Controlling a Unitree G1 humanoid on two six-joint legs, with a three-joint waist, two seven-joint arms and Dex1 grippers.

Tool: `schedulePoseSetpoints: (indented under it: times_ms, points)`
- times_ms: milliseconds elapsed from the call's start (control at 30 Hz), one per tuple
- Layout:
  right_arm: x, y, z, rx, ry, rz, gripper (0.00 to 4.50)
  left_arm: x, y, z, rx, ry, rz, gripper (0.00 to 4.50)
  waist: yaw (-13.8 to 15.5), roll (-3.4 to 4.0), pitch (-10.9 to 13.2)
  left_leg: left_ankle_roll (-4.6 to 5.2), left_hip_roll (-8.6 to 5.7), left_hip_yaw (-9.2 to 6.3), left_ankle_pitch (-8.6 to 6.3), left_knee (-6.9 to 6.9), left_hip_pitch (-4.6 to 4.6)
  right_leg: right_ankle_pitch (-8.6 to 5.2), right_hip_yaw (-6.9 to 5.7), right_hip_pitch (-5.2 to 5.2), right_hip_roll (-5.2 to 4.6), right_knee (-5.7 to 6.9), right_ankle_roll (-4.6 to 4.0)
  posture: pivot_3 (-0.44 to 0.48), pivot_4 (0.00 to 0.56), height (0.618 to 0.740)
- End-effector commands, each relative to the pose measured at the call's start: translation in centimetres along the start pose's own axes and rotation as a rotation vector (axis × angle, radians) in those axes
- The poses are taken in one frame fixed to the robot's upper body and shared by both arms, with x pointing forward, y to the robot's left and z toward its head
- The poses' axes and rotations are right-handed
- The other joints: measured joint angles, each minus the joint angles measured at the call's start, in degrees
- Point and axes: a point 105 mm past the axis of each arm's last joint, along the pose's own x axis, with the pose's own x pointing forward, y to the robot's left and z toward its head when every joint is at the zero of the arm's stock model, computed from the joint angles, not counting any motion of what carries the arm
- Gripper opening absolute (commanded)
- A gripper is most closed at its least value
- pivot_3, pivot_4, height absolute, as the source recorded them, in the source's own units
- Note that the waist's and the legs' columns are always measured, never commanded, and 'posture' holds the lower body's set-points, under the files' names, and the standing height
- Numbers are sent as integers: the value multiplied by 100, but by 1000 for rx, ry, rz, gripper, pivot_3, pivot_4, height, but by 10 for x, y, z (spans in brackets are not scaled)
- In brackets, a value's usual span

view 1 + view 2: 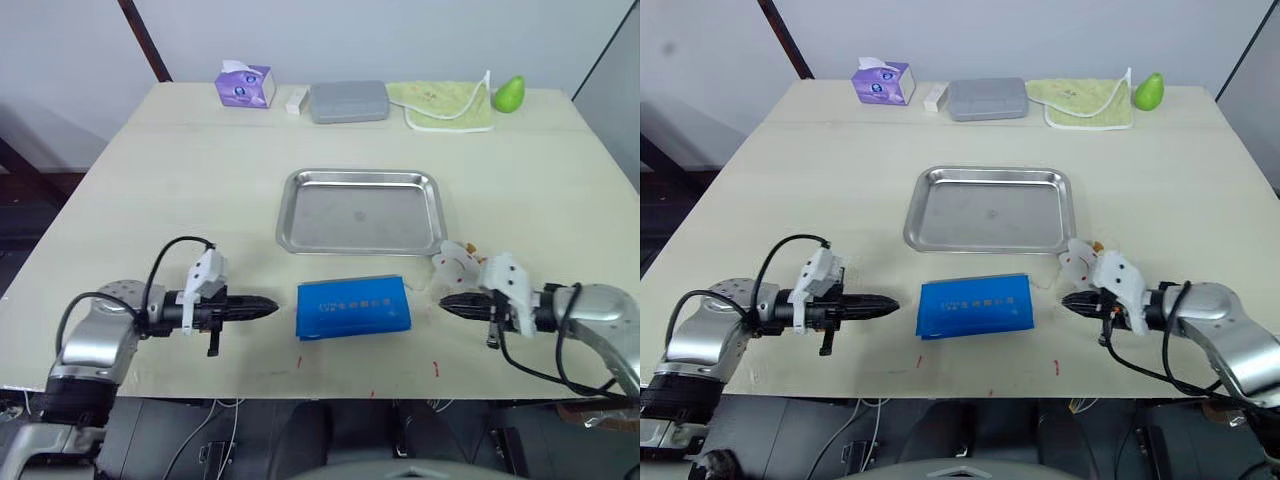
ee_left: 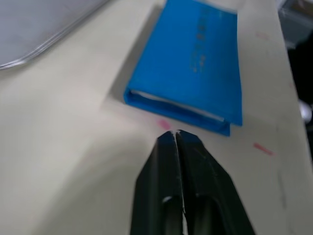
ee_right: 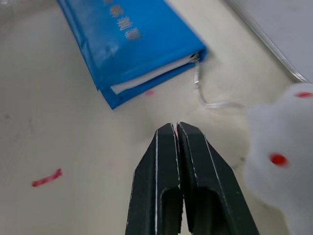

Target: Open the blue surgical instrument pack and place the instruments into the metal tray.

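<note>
The blue surgical instrument pack [image 1: 353, 307] lies closed and flat on the table, just in front of the metal tray [image 1: 361, 211], which holds nothing. No instruments can be seen; the pack hides them. My left gripper [image 1: 272, 307] hovers over the table a little left of the pack, shut and pointing at its left end [image 2: 168, 105]. My right gripper [image 1: 446, 301] hovers a little right of the pack, also shut, aimed at its right end [image 3: 151, 76]. Neither gripper touches the pack.
A small white toy with red dots [image 1: 455, 263] sits beside my right gripper. Along the far edge stand a purple tissue box [image 1: 245, 86], a grey case [image 1: 348, 101], a green cloth [image 1: 440, 104] and a green pear-shaped object [image 1: 509, 94]. Red marks dot the table's front edge.
</note>
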Motion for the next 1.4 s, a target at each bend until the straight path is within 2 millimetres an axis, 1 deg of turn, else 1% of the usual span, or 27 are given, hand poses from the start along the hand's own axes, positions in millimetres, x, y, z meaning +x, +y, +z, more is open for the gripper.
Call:
schedulePoseSetpoints:
  times_ms: [33,233,333,467,600,733,833,1033,1100,1167,1367,1400]
  points:
    - [6,-3,4,-42,22,16,0,7,1,5,39,-4,-19,78,0,0,0,0,0,1,0,0,0,0,0,0,0,0,0,0,150,740]
    - [23,-7,7,-81,39,41,0,20,-3,7,38,-41,-43,78,-8,-1,1,0,1,-1,0,3,-2,1,0,-2,0,5,-1,0,150,740]
    - [33,-5,9,-103,37,65,0,25,-3,7,39,-51,-39,78,-12,-1,1,0,1,-2,0,3,-1,2,0,-2,0,8,-2,0,150,740]
    - [46,-1,17,-124,9,99,0,31,-2,13,44,-91,-44,78,-11,-1,0,0,2,-4,0,6,-1,2,-1,-2,-1,10,-3,0,150,740]
    - [56,1,22,-145,-11,130,0,35,-3,12,47,-83,-55,78,-15,-2,0,0,2,-9,0,7,-1,2,-3,-3,0,13,-3,0,150,740]
    - [53,4,24,-152,-18,148,0,39,-5,12,48,-87,-67,78,-14,-2,0,0,2,-11,0,7,1,3,-3,-2,1,16,-4,0,150,740]
    - [50,10,27,-151,-33,172,0,43,-7,11,51,-87,-83,78,-6,-2,0,0,2,-14,0,7,1,3,-3,-2,0,16,-4,0,150,740]
    - [40,17,25,-155,-21,171,0,54,-12,9,72,-82,-115,78,6,-2,0,0,0,-25,0,10,-1,3,-3,-2,-2,17,-4,0,150,740]
    - [33,20,20,-148,-3,169,0,60,-15,7,86,-74,-142,78,15,-1,0,0,0,-30,0,10,-1,3,-4,-2,-2,18,-4,0,150,740]
    - [28,22,16,-134,10,160,0,60,-16,6,89,-73,-156,78,33,-1,0,0,-3,-38,0,11,-2,3,-7,-1,-5,18,-4,0,150,740]
    - [22,22,10,-114,26,134,0,61,-23,8,101,-79,-196,78,0,-1,0,0,-2,-45,0,17,-2,2,-10,-1,-1,25,-4,0,150,740]
    - [21,22,9,-111,27,130,0,61,-21,8,101,-79,-199,78,4,-1,0,0,-2,-45,0,17,-3,2,-10,-1,-1,25,-4,0,150,740]
